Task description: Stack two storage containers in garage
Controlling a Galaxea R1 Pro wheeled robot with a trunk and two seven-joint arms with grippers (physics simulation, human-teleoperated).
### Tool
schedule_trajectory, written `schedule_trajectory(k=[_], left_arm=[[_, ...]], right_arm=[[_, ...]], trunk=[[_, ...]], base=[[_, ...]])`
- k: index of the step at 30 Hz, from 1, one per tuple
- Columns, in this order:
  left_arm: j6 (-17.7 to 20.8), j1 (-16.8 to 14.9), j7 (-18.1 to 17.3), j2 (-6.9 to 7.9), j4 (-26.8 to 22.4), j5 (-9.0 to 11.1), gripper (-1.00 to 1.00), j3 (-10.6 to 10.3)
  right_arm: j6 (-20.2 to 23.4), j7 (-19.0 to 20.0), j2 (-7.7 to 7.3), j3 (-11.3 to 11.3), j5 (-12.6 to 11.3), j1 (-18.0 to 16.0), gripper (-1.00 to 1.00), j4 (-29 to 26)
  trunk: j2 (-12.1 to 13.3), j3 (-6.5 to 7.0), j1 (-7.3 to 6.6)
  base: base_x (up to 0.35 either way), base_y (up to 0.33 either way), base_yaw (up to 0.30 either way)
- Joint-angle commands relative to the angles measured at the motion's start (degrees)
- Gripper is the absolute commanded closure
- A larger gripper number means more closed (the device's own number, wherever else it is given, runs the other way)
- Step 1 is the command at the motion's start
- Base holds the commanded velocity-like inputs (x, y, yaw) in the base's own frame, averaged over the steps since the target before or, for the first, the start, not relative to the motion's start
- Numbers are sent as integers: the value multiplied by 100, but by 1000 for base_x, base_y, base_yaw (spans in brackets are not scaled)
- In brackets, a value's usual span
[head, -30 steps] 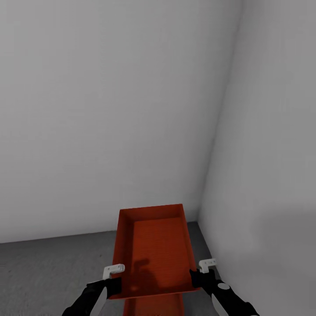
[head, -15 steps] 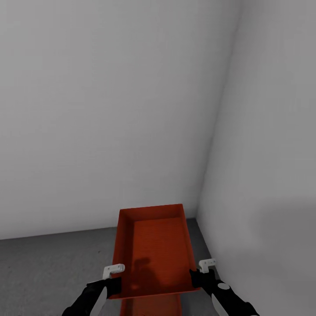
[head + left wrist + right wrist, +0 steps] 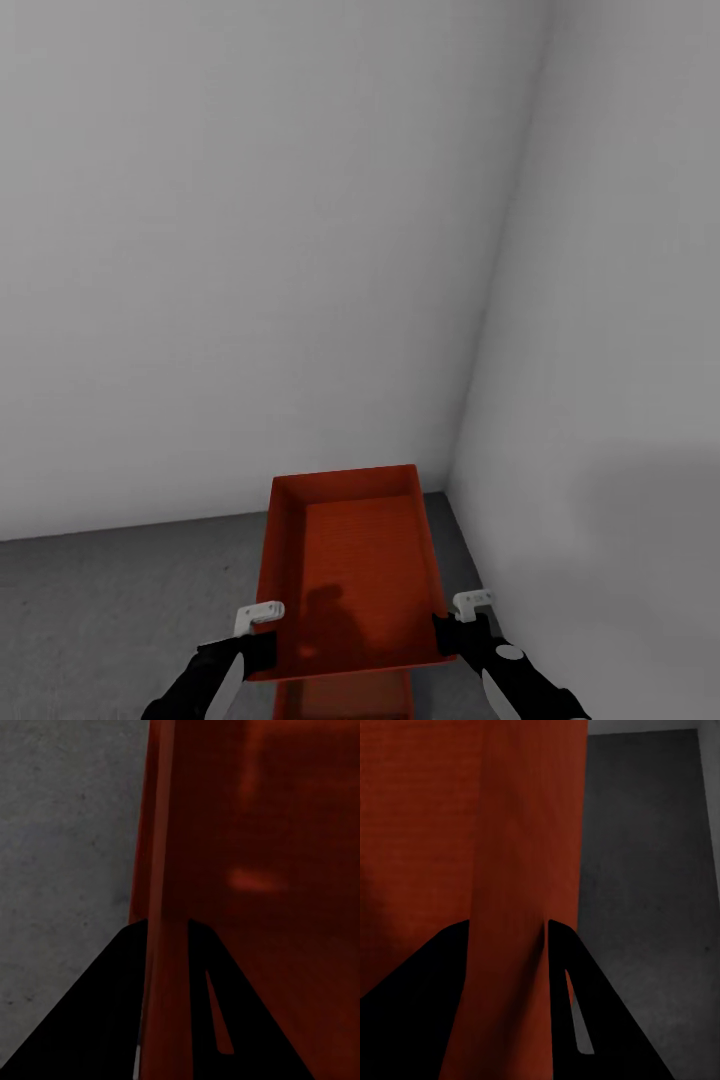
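I hold an orange-red storage container [image 3: 350, 560] level in front of me, long side pointing away. My left gripper [image 3: 262, 640] is shut on its left wall near the near corner, and my right gripper [image 3: 455, 630] is shut on its right wall. The left wrist view has that wall [image 3: 161, 870] pinched between the dark fingers [image 3: 112, 1005]. The right wrist view shows the same for the other wall [image 3: 525, 832]. Directly below, at the frame's lower edge, part of a second orange-red container [image 3: 345, 697] lies on the garage's dark grey floor [image 3: 120, 610].
A plain white wall [image 3: 250, 250] rises straight ahead and another white wall [image 3: 620, 400] stands close on the right; they meet in a corner just beyond the held container. Bare grey floor spreads to the left.
The line where the far wall meets the floor has crept slightly up in the view, so the camera shifted a little. The held container and both grippers keep their places.
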Motion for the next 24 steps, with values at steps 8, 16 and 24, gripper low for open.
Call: schedule_trajectory(k=[8,16,24], left_arm=[[-165,-6,173,112,-201,-131,100,29],[-165,-6,166,120,-201,-123,100,29],[-167,-6,166,120,-201,-118,100,29]], right_arm=[[-23,179,-8,181,-64,0,100,20],[-23,179,-9,181,-71,2,100,20],[-23,179,-11,181,-73,-1,100,20]], trunk=[[-9,-12,2],[-9,-12,2],[-9,-12,2]], base=[[0,0,0],[0,100,-94],[0,241,-259]])
